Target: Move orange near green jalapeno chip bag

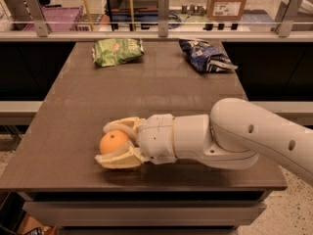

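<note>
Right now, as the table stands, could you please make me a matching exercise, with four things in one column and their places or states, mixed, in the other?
Things
1. orange
2. green jalapeno chip bag
3. dark blue and white snack bag
4. tool

Places or states
a. far side of the table, right in the picture
b. near the front edge, closed on a fruit
c. far side, left in the picture
d. gripped from two sides

Pairs: 1-d, 2-c, 3-a, 4-b.
</note>
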Robot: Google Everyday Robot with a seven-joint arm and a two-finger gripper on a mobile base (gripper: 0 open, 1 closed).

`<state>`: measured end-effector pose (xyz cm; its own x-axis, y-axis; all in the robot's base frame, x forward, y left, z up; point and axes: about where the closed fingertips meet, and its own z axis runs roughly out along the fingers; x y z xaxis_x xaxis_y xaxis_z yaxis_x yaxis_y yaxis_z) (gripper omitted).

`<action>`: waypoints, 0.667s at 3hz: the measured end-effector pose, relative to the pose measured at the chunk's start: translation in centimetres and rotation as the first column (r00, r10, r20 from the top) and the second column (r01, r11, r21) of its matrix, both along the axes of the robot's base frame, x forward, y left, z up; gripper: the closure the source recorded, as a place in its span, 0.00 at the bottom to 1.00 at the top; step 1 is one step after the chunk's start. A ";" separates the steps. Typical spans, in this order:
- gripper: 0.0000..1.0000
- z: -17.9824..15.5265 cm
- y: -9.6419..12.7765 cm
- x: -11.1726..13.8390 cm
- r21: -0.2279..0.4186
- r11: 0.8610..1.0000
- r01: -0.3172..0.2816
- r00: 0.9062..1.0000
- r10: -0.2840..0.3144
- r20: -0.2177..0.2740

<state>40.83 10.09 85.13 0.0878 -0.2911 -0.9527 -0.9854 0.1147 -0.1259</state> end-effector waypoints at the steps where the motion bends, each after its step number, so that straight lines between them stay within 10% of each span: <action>1: 1.00 1.2 0.0 0.3 -0.023 1.000 -0.007 1.000 0.007 -0.002; 2: 1.00 3.8 -0.6 1.7 -0.072 0.997 0.012 1.000 -0.011 0.019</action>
